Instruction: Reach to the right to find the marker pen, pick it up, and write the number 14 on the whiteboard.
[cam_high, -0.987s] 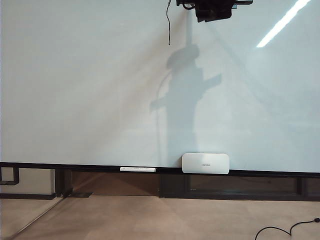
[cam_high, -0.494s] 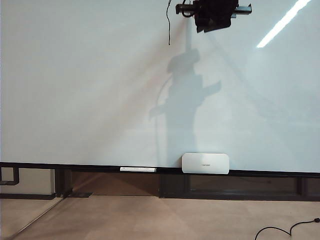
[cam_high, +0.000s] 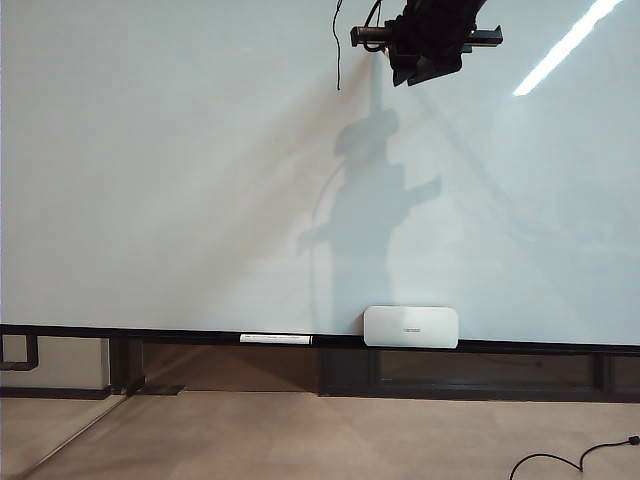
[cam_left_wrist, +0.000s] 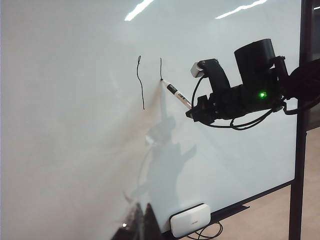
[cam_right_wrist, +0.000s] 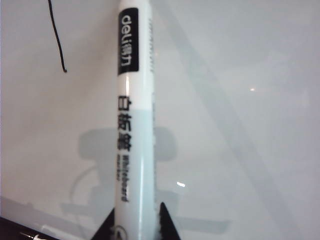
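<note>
right gripper (cam_left_wrist: 192, 112) jaws pinch the marker pen (cam_right_wrist: 134, 125) at its rear barrel, tip on the whiteboard (cam_high: 160, 180) upper centre, beside the "1" stroke (cam_left_wrist: 140, 82). left gripper is only partly visible, can't tell its state. pen looks light, rigid, slick plastic; hold toward the rear. white box (cam_high: 411, 326) on ledge, contents hidden.

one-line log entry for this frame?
phase: writing 4 | right gripper: shut on marker pen, tip on whiteboard | 1 drawn | left gripper: in view at bottom edge

right arm (cam_left_wrist: 250, 95): black housing | green light lit | grey block on top | black cables looped beneath
</note>
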